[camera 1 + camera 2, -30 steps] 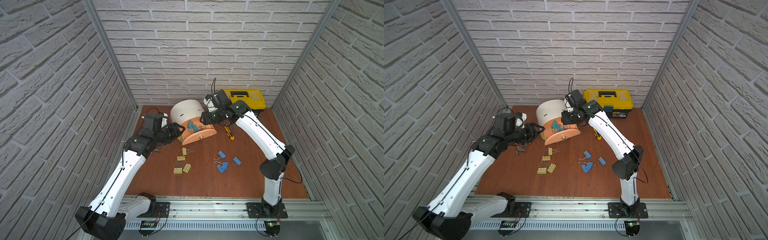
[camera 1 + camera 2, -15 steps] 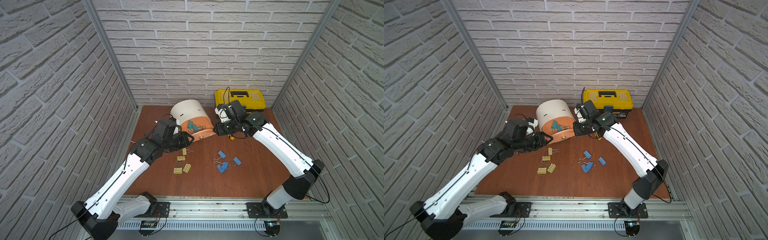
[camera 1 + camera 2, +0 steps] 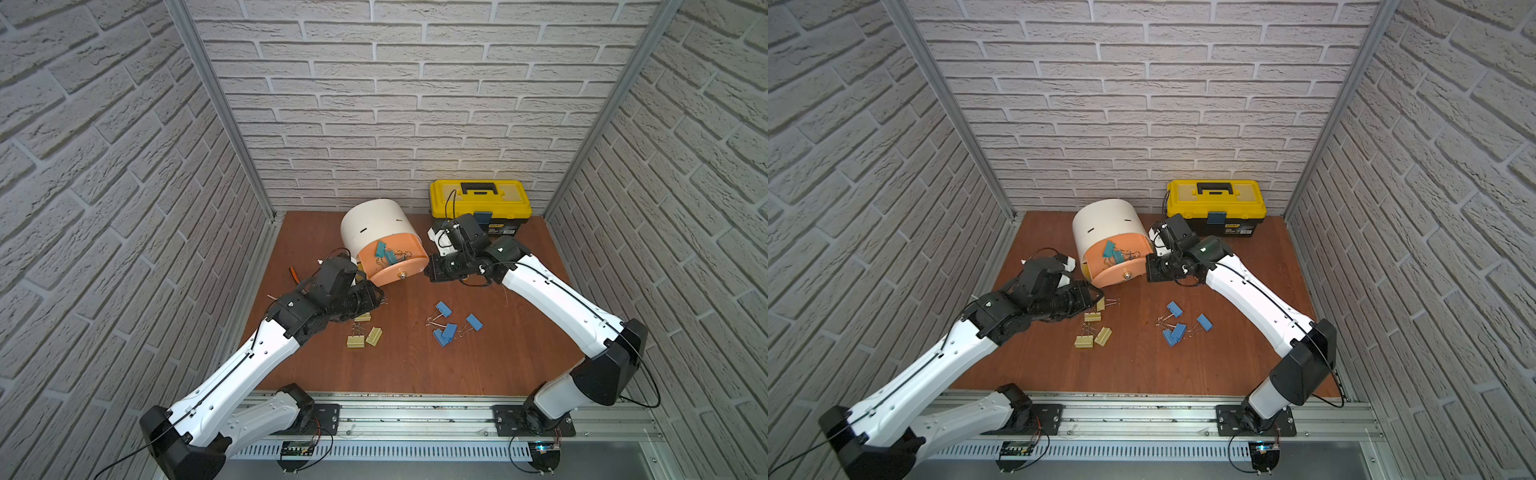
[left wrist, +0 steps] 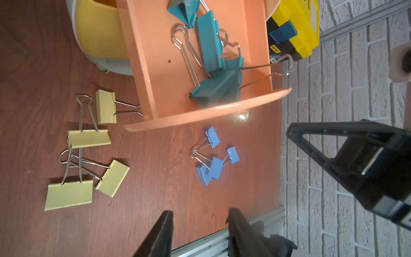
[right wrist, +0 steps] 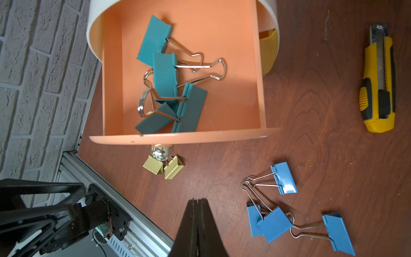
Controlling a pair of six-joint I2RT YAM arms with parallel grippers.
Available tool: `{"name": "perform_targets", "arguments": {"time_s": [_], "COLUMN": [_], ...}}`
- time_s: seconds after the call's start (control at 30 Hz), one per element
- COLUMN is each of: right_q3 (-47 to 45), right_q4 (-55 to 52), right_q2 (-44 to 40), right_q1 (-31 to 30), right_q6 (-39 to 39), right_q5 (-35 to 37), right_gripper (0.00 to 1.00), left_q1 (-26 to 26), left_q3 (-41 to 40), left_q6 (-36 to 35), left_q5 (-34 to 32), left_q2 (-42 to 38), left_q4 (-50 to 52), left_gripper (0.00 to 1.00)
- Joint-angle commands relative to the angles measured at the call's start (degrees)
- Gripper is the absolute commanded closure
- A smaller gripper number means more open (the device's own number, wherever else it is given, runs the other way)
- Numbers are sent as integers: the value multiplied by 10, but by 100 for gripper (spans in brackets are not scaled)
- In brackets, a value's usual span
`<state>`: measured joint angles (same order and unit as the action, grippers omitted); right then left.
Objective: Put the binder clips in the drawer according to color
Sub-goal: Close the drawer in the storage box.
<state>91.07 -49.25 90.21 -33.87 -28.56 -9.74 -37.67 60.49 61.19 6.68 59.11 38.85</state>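
Four teal clips (image 5: pixel 169 86) lie tangled in the open peach drawer (image 5: pixel 222 35) of the white cabinet (image 3: pixel 376 224), which stands near the back of the table (image 3: pixel 415 365); we count that colour as sorted.

Four yellow clips (image 4: pixel 89 139) lie on the table just in front of the cabinet, their wire handles crossed. Four blue clips (image 5: pixel 274 223) lie in a heap nearby, handles also interlocked.

Risk, as we judge it: lifting one clip may drag a hooked neighbour along and drop it in the wrong drawer.

One wire handle (image 4: pixel 264 66) sticks up inside the peach drawer; we judge it could jam when that drawer is pushed shut.

Left end effector (image 4: pixel 200 235): narrowly parted, holding nothing, hovering by the yellow clips. Right end effector (image 5: pixel 196 227): fully closed, empty, beside the peach drawer front. It could nudge the cabinet out of place.

Utility knife (image 5: pixel 379 82): near the cabinet, not part of the sorting.
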Motion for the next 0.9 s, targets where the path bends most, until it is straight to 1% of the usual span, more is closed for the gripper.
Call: {"name": "perform_targets", "arguments": {"time_s": [0.0,0.2,0.53,0.87], "right_q3": [24,53,80,114], "right_q4": [32,32,33,31], "right_q2": [20,46,78,108], "right_q1": [0,0,0,1], "right_q6": [-11,-11,-13,-12], "right_q5": [-14,-11,-12,-17], "right_gripper": [95,95,96,96], "left_q1": [5,31,70,92], "left_q3": [9,29,30,40], "left_q6": [-18,-32,-37,-47], "left_q5": [-10,-1,29,50], "left_q2": [26,65,76,100], "left_q4": [-43,-59,-69,-75], "left_gripper": [53,53,53,52]}}
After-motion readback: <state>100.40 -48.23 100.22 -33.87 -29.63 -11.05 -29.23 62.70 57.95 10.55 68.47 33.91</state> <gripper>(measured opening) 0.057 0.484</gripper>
